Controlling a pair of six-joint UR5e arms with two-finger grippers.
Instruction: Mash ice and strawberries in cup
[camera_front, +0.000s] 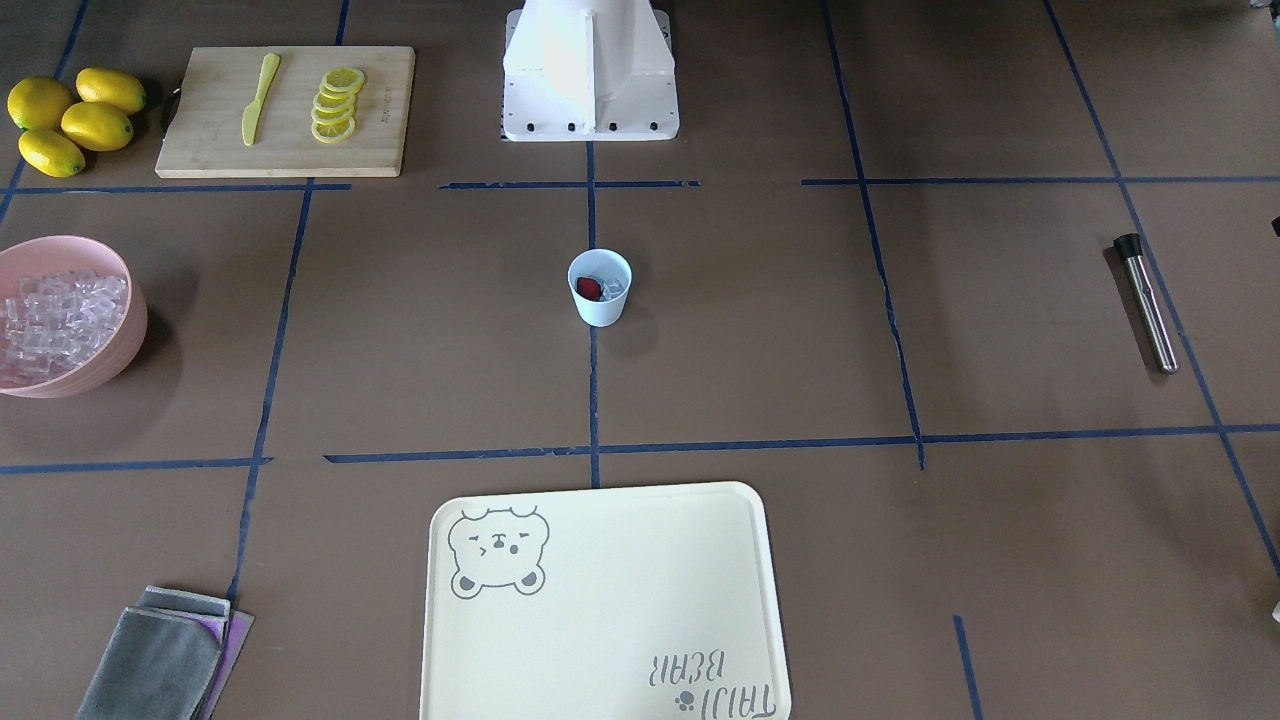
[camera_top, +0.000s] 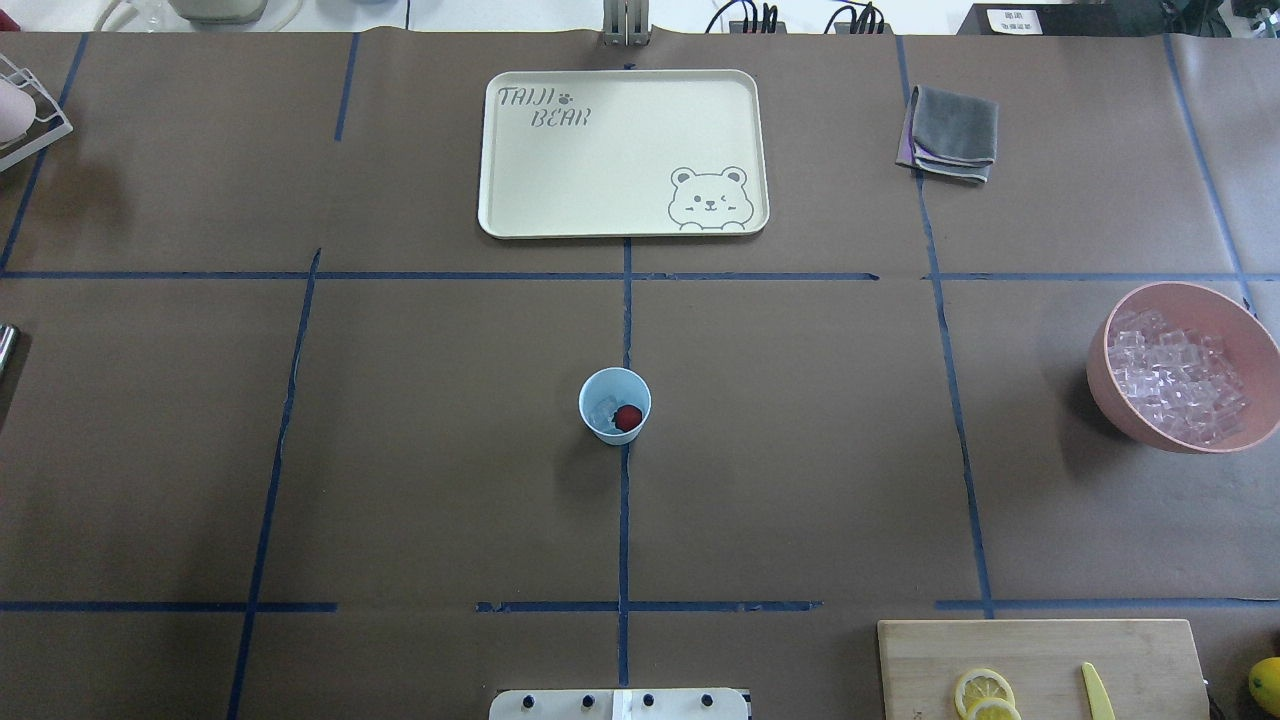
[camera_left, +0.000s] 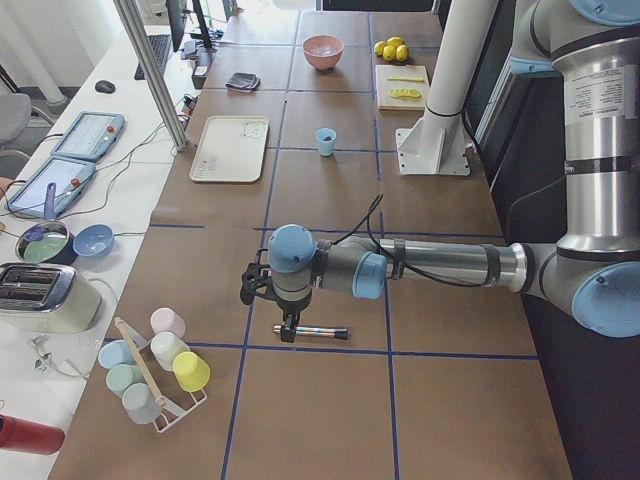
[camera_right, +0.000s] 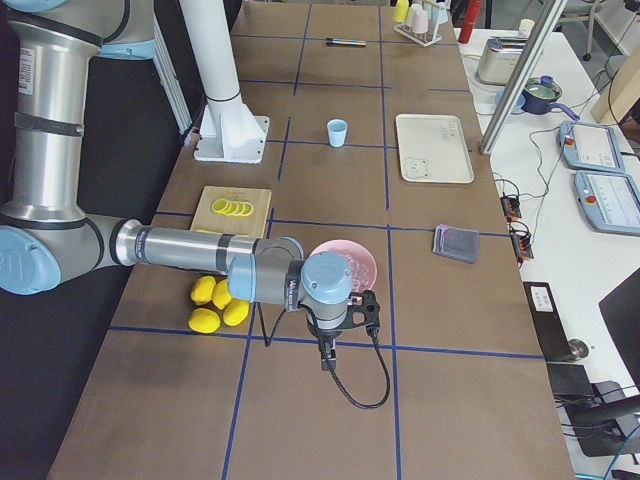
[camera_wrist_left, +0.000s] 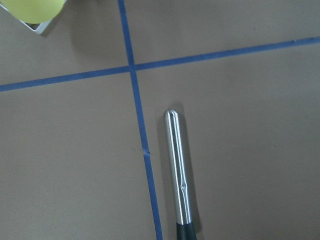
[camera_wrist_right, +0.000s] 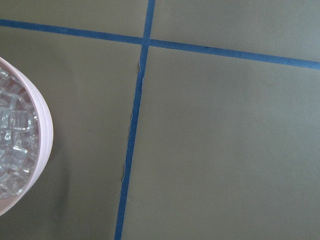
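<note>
The pale blue cup (camera_front: 600, 305) stands upright at the table's middle, also in the overhead view (camera_top: 596, 385). Inside it lie a dark red strawberry (camera_top: 627, 417) and clear ice (camera_top: 603, 411). A steel muddler (camera_wrist_left: 177, 170) with a black end lies flat far to the robot's left (camera_front: 1146, 302). My left gripper (camera_left: 288, 328) hangs just over the muddler in the exterior left view; I cannot tell if it is open. My right gripper (camera_right: 325, 355) hangs beside the pink bowl (camera_right: 352, 258); I cannot tell its state either. No fingers show in the wrist views.
The pink bowl (camera_top: 1100, 385) full of ice cubes sits at the robot's right. A cream bear tray (camera_top: 500, 150) lies beyond the cup. A cutting board (camera_front: 200, 150) holds lemon slices and a yellow knife, with lemons (camera_front: 75, 120) beside it. A grey cloth (camera_top: 955, 130) lies far right.
</note>
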